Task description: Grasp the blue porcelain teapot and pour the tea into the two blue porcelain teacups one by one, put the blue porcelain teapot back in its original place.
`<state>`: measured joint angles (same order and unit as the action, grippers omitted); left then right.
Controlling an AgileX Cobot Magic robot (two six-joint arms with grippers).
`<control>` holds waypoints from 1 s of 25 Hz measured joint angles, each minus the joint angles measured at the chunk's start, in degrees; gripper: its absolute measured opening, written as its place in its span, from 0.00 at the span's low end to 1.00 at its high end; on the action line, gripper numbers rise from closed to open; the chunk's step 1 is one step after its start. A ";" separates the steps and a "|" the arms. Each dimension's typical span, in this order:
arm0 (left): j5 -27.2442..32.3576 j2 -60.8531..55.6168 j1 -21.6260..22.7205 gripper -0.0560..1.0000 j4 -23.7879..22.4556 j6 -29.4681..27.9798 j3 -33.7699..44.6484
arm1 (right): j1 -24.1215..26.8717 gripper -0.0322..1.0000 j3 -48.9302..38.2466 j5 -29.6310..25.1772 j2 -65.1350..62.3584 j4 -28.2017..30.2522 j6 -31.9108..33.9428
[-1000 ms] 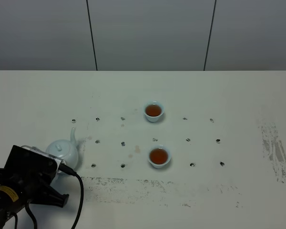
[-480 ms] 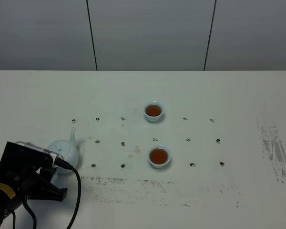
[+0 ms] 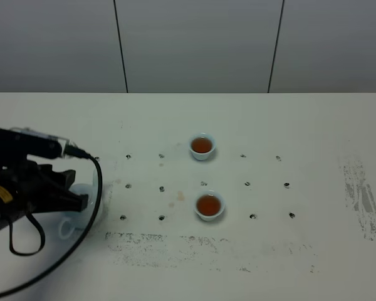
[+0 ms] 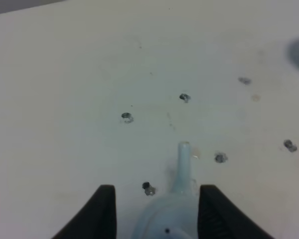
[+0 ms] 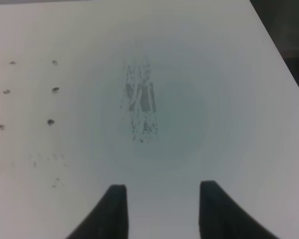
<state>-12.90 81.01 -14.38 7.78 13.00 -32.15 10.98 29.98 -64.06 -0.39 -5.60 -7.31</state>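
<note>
teapot sits below open left gripper jaws

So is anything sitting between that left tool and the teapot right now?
Nothing visible does. In the left wrist view the left tool is above the blue porcelain teapot, and only the teapot's own body and spout show between the fingers. From the high camera the arm covers most of the teapot, so contact cannot be judged.

Left gripper lifted, now covers teapot.
</note>
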 joint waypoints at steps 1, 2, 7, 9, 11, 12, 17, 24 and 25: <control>4.36 0.00 0.90 0.47 -0.47 0.00 -2.79 | 0.00 0.37 0.00 0.00 0.00 0.00 0.00; 7.85 0.00 1.79 0.47 -0.77 0.00 -5.34 | 0.00 0.37 0.00 0.00 0.00 0.00 0.00; 15.27 0.00 4.25 0.47 -2.19 0.00 -11.88 | 0.00 0.37 0.00 0.00 0.00 0.00 0.00; 15.19 -0.05 4.31 0.47 -2.19 0.00 -12.19 | 0.00 0.37 0.00 0.00 0.00 0.00 0.00; 15.19 -0.05 4.31 0.47 -2.19 0.00 -12.26 | 0.00 0.37 0.00 0.00 0.00 0.00 0.00; 15.34 -0.05 4.31 0.47 -2.29 0.19 -12.26 | 0.00 0.37 0.00 0.00 0.00 0.00 0.00; 19.93 0.01 4.31 0.47 -2.33 0.88 -12.26 | 0.00 0.37 0.00 0.00 0.00 0.00 0.00; 24.25 0.06 6.93 0.47 -2.60 1.21 -12.26 | 0.00 0.37 0.00 0.00 0.00 0.00 0.00; 23.58 0.06 8.80 0.47 -3.27 1.28 -12.26 | 0.00 0.37 0.00 0.00 0.00 0.00 0.00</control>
<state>10.68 81.08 -5.58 4.51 14.28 -44.41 10.98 29.98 -64.06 -0.39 -5.60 -7.31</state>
